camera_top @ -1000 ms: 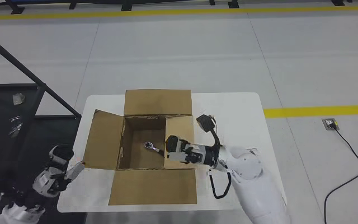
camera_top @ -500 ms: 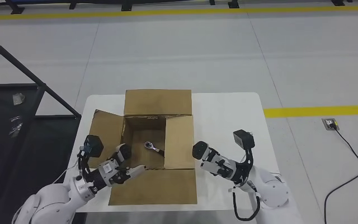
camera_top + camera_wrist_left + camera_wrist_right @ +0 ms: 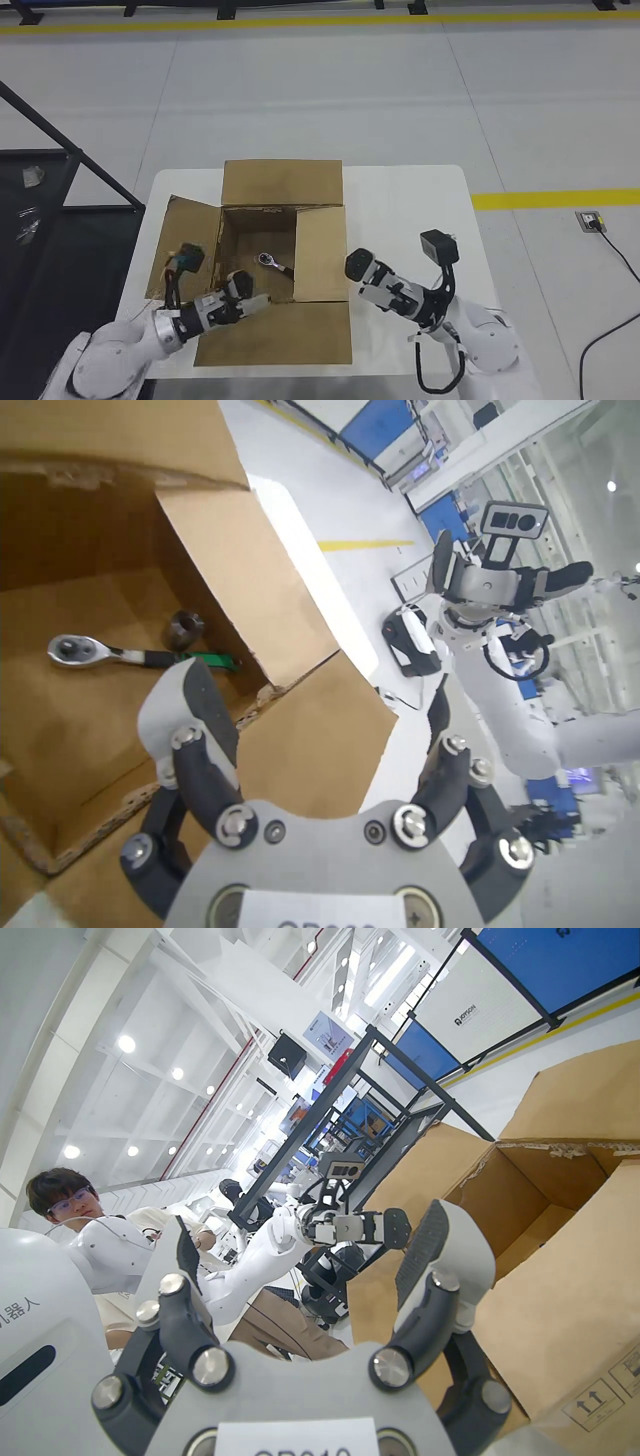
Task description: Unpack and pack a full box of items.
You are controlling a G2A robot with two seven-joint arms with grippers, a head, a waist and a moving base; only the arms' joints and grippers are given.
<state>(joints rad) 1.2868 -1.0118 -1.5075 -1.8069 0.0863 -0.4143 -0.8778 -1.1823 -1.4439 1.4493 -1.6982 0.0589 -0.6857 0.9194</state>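
Note:
An open cardboard box [image 3: 283, 214] stands on the white table [image 3: 420, 200] with three flaps spread. On its floor lie a ratchet wrench [image 3: 270, 263] [image 3: 95, 652], a dark socket [image 3: 184, 630] and a green part [image 3: 212, 659]. My left gripper [image 3: 246, 291] [image 3: 320, 710] hangs open over the box's near left corner, empty, above the near flap [image 3: 275, 333]. My right gripper [image 3: 355, 267] [image 3: 305, 1248] is open and empty just outside the inward-leaning right flap [image 3: 321, 253].
A black metal rack [image 3: 45, 190] stands off the table's left side. Bare tabletop lies to the right of the box. The box's left flap [image 3: 185, 248] reaches almost to the table's left edge.
My right gripper has pulled out of the box to beside its right flap. My left arm has swung from the table's left edge to the box's near left corner.

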